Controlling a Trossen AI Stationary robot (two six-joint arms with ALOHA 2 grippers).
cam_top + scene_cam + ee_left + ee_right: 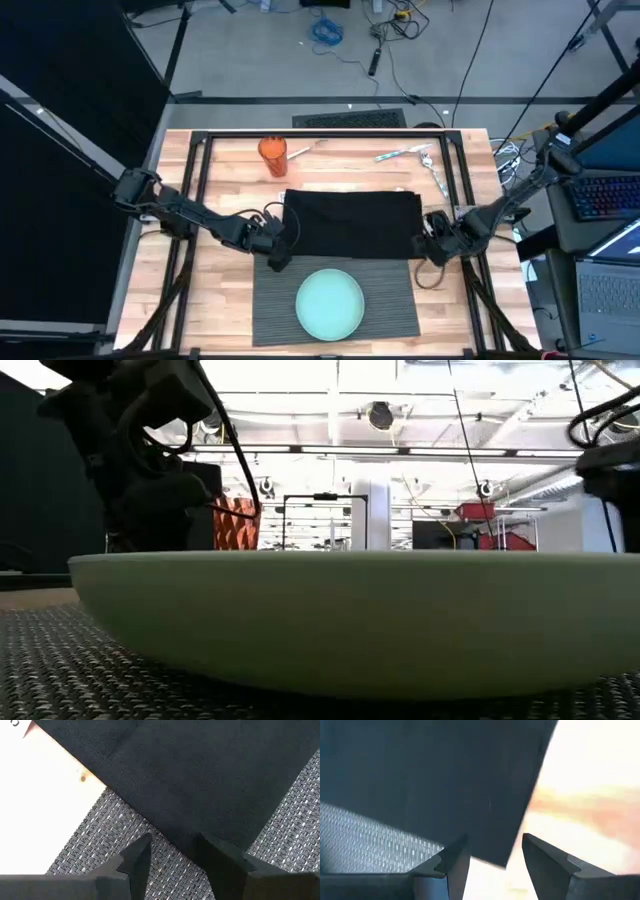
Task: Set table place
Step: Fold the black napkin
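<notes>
The left claw (pixel 172 851) is held partly open right at the near edge of the black folded cloth napkin (pixel 352 222), where the cloth lies over the dark grey ribbed rectangular placemat (pixel 275 305). Nothing is seen gripped between its fingers. The right claw (pixel 494 851) is also partly open, around the napkin's other near corner, with nothing clearly pinched. The placemat is laid on the light wooden plank table (pixel 220 290), at its near edge, and the pale teal round plate (pixel 330 304) is set on it.
</notes>
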